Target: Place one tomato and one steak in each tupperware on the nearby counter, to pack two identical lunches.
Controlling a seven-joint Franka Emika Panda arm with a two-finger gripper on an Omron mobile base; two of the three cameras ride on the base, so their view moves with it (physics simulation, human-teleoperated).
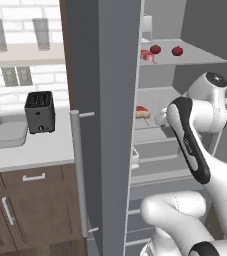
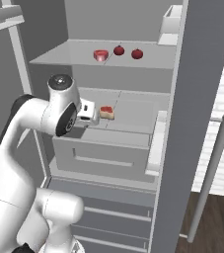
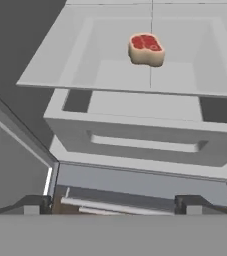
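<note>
Smooth grey fridge shelf [image 3: 60,75] under a marbled, rounded steak [image 3: 146,49], claw [image 3: 110,205] tips spread apart.

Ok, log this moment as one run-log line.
phase: reaching into open fridge | gripper: open, empty, facing steak on middle shelf | upper shelf: two tomatoes, second steak | packed: nothing visible yet

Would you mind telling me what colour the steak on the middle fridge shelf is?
The steak is red on top with a pale tan rim, clearest in the hand view.
</note>
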